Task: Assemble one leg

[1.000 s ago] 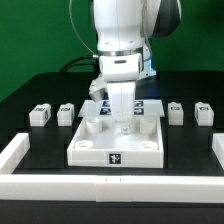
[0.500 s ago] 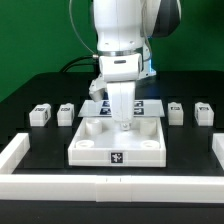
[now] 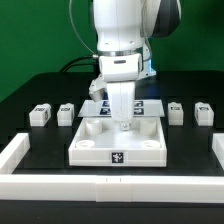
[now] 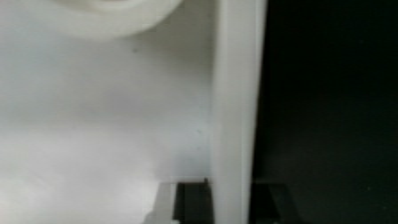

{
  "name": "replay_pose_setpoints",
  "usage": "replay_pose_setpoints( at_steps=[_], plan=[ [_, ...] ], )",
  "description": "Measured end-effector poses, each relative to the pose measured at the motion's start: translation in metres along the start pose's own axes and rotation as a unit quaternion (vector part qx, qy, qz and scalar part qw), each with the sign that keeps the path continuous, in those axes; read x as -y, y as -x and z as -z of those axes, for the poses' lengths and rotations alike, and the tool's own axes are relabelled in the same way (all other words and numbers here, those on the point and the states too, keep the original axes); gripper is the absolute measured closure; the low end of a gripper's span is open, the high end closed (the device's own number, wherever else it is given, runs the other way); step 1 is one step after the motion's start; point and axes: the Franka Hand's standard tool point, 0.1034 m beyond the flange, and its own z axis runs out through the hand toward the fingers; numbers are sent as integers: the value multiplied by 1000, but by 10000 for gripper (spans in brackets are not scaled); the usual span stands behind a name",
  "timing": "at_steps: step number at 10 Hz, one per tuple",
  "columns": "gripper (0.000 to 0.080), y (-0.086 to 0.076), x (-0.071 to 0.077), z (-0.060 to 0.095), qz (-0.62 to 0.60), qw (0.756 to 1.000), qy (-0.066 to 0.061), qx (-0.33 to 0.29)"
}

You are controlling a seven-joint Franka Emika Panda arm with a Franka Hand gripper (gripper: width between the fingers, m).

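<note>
Four small white legs stand in the exterior view, two at its left [image 3: 40,114] [image 3: 65,113] and two at its right [image 3: 176,110] [image 3: 204,111], each with a tag on top. The large white square panel [image 3: 115,150] lies between them. My gripper [image 3: 124,124] reaches down at the panel's far side. In the wrist view my gripper [image 4: 231,200] straddles the panel's raised rim [image 4: 237,100], with one dark fingertip [image 4: 192,205] tight against each side of it. No leg is in the gripper.
The marker board [image 3: 150,103] lies behind the panel, partly hidden by the arm. Low white walls border the work area at the front [image 3: 110,186], the left [image 3: 14,150] and the right [image 3: 216,148]. A round corner socket [image 4: 116,10] shows in the wrist view.
</note>
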Motion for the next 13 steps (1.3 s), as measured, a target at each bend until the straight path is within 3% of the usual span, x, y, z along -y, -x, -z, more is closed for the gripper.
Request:
replay_pose_setpoints(
  at_steps=[2, 6, 7, 10, 13],
  plan=[
    [741, -11, -20, 2, 11, 1000, 0, -2],
    [741, -65, -70, -3, -16, 1000, 17, -16],
    [741, -74, -71, -4, -12, 1000, 8, -15],
    [741, -90, -72, -5, -8, 1000, -4, -15],
    [741, -90, -72, -5, -9, 1000, -2, -15]
  ],
)
